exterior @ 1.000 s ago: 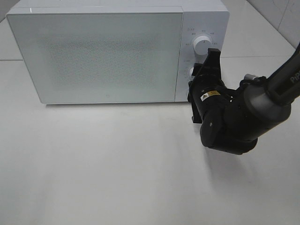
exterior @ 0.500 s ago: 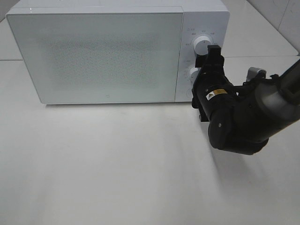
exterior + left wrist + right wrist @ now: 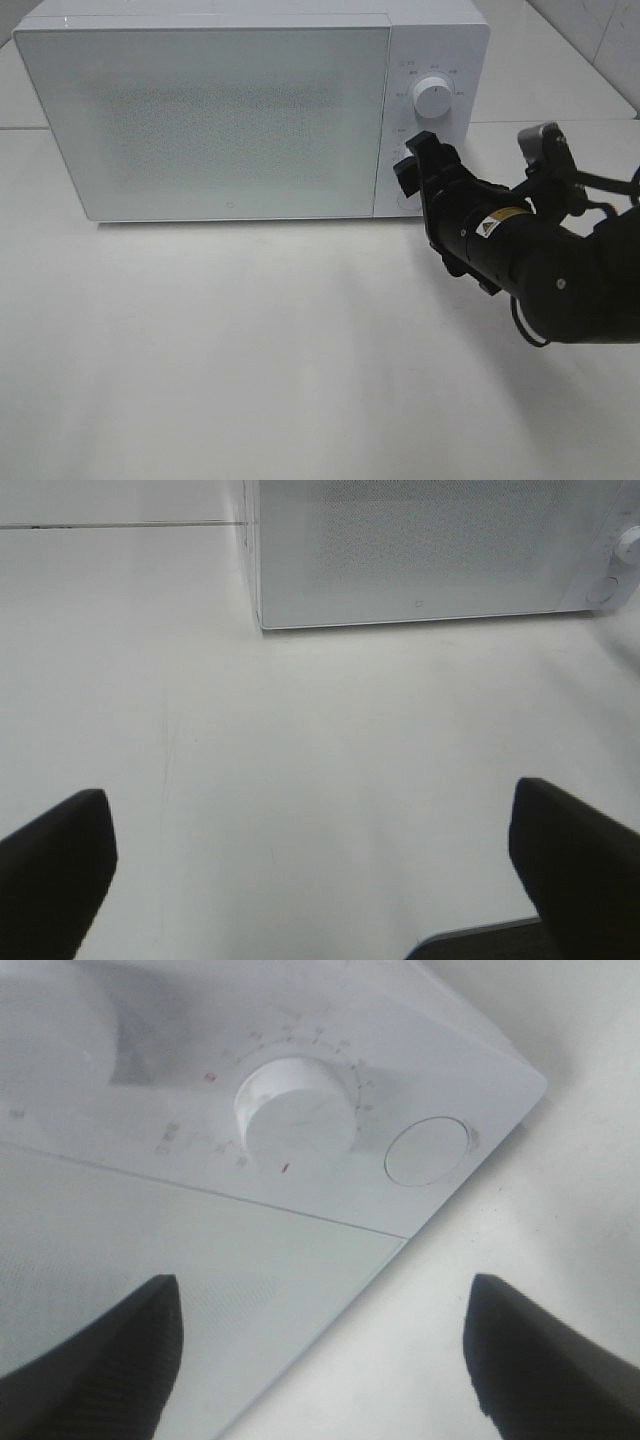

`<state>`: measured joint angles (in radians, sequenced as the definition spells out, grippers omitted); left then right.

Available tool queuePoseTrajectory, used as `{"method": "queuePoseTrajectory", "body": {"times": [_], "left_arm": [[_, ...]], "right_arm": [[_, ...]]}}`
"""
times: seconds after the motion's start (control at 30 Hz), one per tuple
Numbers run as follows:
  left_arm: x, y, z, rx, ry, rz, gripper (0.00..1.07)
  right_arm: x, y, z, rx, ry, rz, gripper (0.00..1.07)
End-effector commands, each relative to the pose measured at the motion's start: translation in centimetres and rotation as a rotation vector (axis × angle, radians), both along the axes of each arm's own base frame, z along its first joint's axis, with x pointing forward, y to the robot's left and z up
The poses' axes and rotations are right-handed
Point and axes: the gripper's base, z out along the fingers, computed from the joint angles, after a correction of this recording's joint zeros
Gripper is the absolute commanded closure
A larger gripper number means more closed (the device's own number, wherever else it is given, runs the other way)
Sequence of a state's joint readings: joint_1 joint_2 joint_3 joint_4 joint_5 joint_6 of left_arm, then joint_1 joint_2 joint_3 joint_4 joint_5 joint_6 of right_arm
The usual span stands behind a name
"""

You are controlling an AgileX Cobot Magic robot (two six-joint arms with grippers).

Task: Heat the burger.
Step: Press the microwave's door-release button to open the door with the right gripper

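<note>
The burger is hidden; the white microwave (image 3: 230,110) stands with its door shut. My right gripper (image 3: 412,166) hovers in front of the control panel, covering the lower dial in the high view, while the upper dial (image 3: 432,97) shows above it. The right wrist view shows that gripper (image 3: 320,1360) open, its dark fingers (image 3: 95,1355) wide apart. A little beyond them are the lower dial (image 3: 296,1108) and a round button (image 3: 427,1150), with nothing held. My left gripper (image 3: 315,870) is open over bare table, well short of the microwave (image 3: 430,550).
The microwave fills the back of the white table (image 3: 250,350). My right arm's dark body (image 3: 560,275) lies at the right of the table, with a cable beside it. A tiled wall (image 3: 600,25) rises at the far right corner.
My right gripper has opened wider and come off the lower dial. Its wrist has rolled and the arm has swung down to the right. The left gripper has not moved.
</note>
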<state>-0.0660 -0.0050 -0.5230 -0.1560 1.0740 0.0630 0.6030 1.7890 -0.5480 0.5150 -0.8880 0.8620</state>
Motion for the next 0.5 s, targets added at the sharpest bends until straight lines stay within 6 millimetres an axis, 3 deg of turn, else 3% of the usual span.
{"method": "queuePoseTrajectory", "body": {"times": [0.03, 0.33, 0.5], "left_arm": [[-0.2, 0.0, 0.0, -0.011, -0.024, 0.001, 0.06], [-0.2, 0.0, 0.0, -0.011, -0.024, 0.001, 0.06], [-0.2, 0.0, 0.0, -0.011, -0.024, 0.001, 0.06]], "right_arm": [[-0.6, -0.1, 1.1, -0.126, 0.022, 0.100, 0.32], [-1.9, -2.7, 4.0, -0.482, 0.144, 0.389, 0.32], [-2.2, -3.6, 5.1, -0.571, 0.220, 0.543, 0.32]]}}
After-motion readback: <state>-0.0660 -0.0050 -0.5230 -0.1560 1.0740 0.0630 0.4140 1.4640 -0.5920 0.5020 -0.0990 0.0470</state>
